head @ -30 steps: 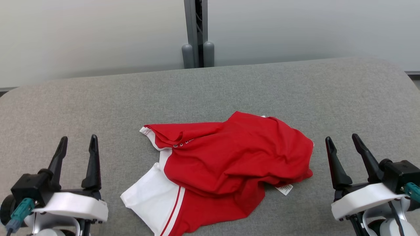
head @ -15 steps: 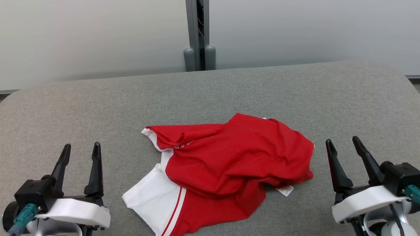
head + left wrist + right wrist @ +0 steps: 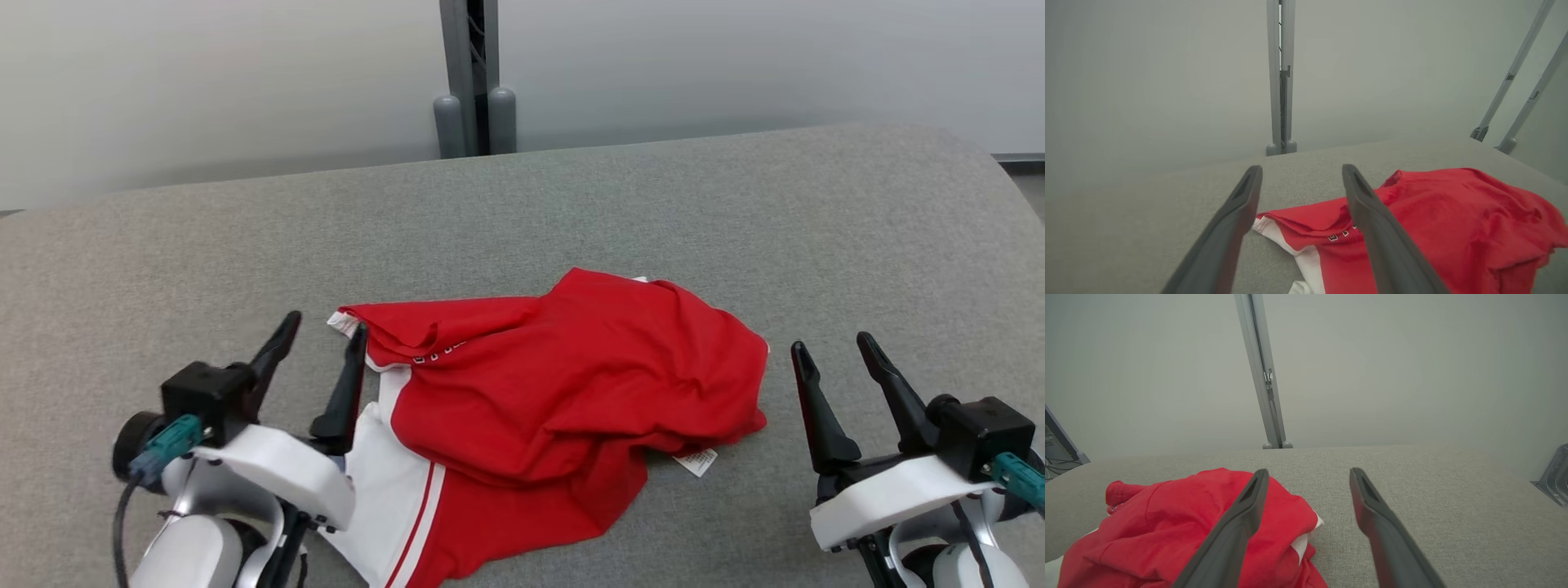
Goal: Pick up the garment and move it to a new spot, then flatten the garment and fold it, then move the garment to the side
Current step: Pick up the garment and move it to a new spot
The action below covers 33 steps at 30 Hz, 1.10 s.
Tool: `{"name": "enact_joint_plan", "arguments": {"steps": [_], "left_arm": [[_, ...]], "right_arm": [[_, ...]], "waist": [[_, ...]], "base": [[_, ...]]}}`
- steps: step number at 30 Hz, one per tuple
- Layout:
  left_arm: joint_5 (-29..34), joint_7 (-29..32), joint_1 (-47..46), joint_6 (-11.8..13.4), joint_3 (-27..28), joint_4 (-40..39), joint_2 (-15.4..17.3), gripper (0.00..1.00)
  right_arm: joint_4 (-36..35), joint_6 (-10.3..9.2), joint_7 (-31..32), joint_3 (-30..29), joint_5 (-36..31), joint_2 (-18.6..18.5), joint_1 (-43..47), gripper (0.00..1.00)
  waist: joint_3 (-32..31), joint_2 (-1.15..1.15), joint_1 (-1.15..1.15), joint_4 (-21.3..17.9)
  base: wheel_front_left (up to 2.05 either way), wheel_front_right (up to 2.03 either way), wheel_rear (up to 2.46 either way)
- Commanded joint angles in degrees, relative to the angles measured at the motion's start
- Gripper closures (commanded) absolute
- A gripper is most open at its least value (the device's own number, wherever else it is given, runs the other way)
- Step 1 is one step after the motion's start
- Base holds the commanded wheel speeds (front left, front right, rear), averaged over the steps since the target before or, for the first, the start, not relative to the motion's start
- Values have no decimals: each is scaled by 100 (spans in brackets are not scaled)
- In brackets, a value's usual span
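Grey fabric surface (image 3: 653,204) under a crumpled red-and-white garment (image 3: 571,384)

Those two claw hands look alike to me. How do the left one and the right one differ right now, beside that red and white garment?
The left gripper sits forward, one finger overlapping the red and white garment at its left edge; the right gripper sits back, clear of the garment, over bare grey table. The left gripper's fingers lean right; the right gripper's lean left. Both are open and hold nothing.
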Motion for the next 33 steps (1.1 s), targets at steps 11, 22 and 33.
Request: {"name": "enact_joint_plan", "arguments": {"steps": [11,22,33], "left_arm": [[-236,871,-1126,-740,-711,1688,-294,0],[-183,578,-1650,-728,-559,2503,-227,100],[376,103,-2684,-300,175,653,747,100]], "right_arm": [[246,9,-231,216,197,-35,-257,0],[445,9,-441,151,296,-34,-324,0],[423,9,-465,-74,241,-34,-304,0]], "waist": [[464,0,0,-870],[605,0,0,-1176],[473,0,0,-642]], "base": [[0,0,0],[0,0,0],[0,0,0]]}}
